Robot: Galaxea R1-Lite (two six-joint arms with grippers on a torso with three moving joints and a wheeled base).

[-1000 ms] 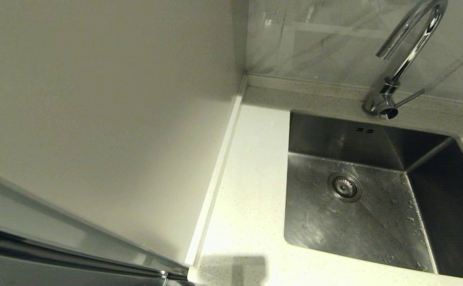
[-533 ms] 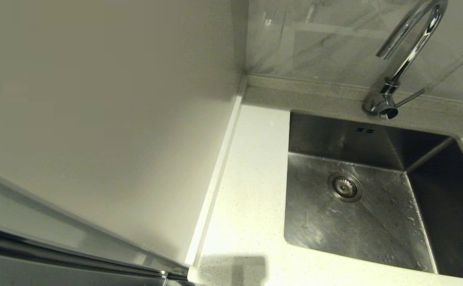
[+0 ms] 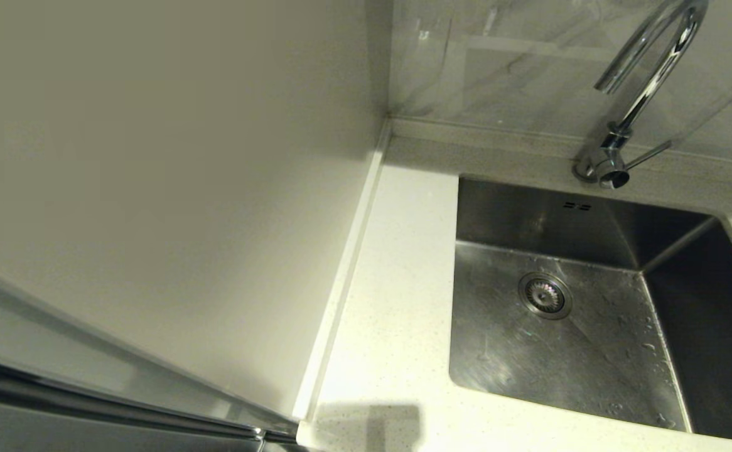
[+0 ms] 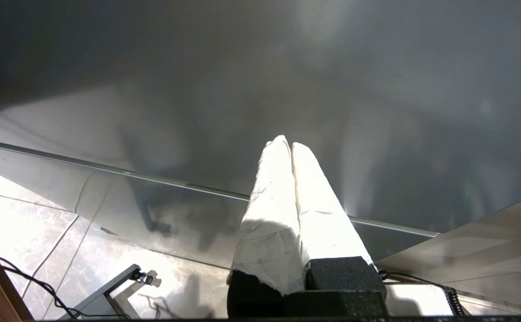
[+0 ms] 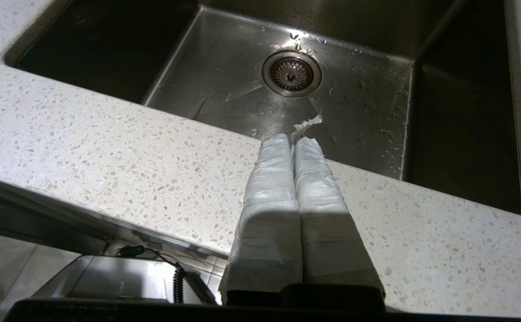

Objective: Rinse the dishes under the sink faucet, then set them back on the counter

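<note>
The steel sink holds only its round drain, and its floor is wet with droplets. The chrome sink faucet rises behind it, its thin lever pointing right. The speckled counter runs left of and in front of the basin. No dishes are in view. My right gripper hangs shut and holding nothing above the counter's front edge, pointing toward the drain. My left gripper is shut, holding nothing, low beside a dark glossy panel. Neither arm shows in the head view.
A plain cream wall panel stands along the counter's left side. A grey marbled backsplash runs behind the faucet. Below the left gripper lie pale floor tiles and black cables.
</note>
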